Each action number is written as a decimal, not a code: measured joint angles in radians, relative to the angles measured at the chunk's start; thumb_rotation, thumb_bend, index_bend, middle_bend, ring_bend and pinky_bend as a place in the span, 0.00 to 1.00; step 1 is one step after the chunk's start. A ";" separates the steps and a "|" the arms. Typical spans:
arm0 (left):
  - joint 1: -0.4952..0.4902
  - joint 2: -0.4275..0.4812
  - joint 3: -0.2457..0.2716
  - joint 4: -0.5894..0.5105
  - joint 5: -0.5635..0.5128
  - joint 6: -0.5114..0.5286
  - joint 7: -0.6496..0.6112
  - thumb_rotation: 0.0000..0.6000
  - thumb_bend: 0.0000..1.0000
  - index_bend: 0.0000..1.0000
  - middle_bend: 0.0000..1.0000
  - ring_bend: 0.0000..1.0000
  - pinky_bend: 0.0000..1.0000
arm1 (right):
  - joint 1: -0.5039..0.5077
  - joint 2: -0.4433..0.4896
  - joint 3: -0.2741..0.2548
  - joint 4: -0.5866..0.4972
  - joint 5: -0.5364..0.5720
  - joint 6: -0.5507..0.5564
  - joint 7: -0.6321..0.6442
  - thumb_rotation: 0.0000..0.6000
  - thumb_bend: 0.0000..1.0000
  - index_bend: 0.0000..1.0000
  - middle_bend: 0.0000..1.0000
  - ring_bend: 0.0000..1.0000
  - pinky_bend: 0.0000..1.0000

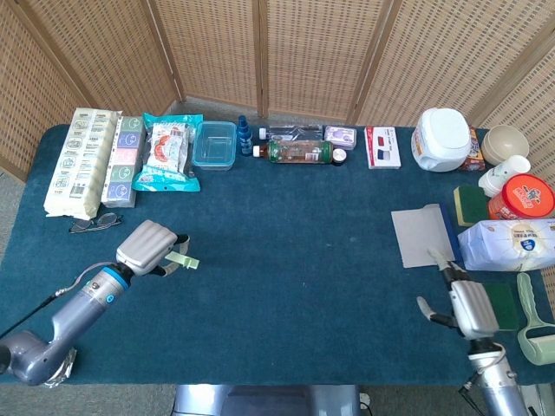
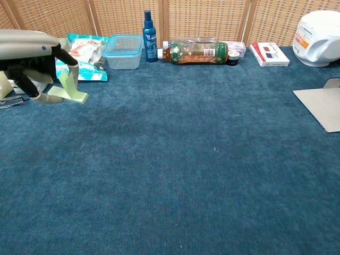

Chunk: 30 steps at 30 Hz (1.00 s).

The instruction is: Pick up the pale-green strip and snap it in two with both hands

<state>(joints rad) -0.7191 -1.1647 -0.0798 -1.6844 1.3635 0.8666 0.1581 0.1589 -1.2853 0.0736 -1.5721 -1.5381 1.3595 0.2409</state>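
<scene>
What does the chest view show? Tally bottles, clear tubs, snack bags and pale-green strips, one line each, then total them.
Bottle: 2, the blue spray bottle and the lying tea bottle
Clear tub: 1
Snack bag: 1
Pale-green strip: 1
Total: 5

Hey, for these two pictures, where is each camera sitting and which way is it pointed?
Head view: high up, angled down over the whole blue table; both arms show, left hand at the pale-green strip, right hand near the edge.
Chest view: low, looking forward across the table towards the wicker screen; only the left hand shows.
Shared: left hand, strip, plastic bottle.
</scene>
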 measured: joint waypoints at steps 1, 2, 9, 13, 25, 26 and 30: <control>-0.007 0.008 -0.002 0.000 0.009 -0.010 -0.019 1.00 0.42 0.70 1.00 1.00 1.00 | 0.008 -0.002 0.001 -0.004 -0.003 -0.007 0.013 1.00 0.36 0.01 0.17 0.23 0.33; -0.017 0.016 -0.005 0.000 0.022 -0.022 -0.046 1.00 0.42 0.70 1.00 1.00 1.00 | 0.016 -0.005 0.003 -0.008 -0.007 -0.015 0.027 1.00 0.36 0.01 0.19 0.26 0.36; -0.095 0.050 -0.018 0.017 0.119 -0.101 -0.178 1.00 0.42 0.70 1.00 1.00 1.00 | 0.100 -0.034 0.029 -0.029 -0.026 -0.078 0.148 1.00 0.36 0.04 0.51 0.61 0.61; -0.126 0.054 -0.022 0.031 0.151 -0.120 -0.224 1.00 0.42 0.70 1.00 1.00 1.00 | 0.125 -0.053 0.040 -0.025 -0.025 -0.095 0.227 1.00 0.36 0.10 0.69 0.84 0.77; -0.249 0.071 -0.024 0.065 0.257 -0.189 -0.396 1.00 0.42 0.70 1.00 1.00 1.00 | 0.211 -0.136 0.057 0.018 -0.013 -0.156 0.414 1.00 0.37 0.31 1.00 1.00 1.00; -0.261 0.073 -0.023 0.066 0.263 -0.196 -0.407 1.00 0.42 0.70 1.00 1.00 1.00 | 0.216 -0.142 0.056 0.020 -0.012 -0.162 0.425 1.00 0.37 0.34 1.00 1.00 1.00; -0.293 0.075 -0.025 0.072 0.267 -0.217 -0.426 1.00 0.42 0.70 1.00 1.00 1.00 | 0.239 -0.176 0.050 0.031 -0.009 -0.185 0.468 1.00 0.37 0.43 1.00 1.00 1.00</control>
<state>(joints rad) -1.0122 -1.0900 -0.1053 -1.6125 1.6305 0.6492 -0.2679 0.3982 -1.4614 0.1236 -1.5412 -1.5471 1.1744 0.7086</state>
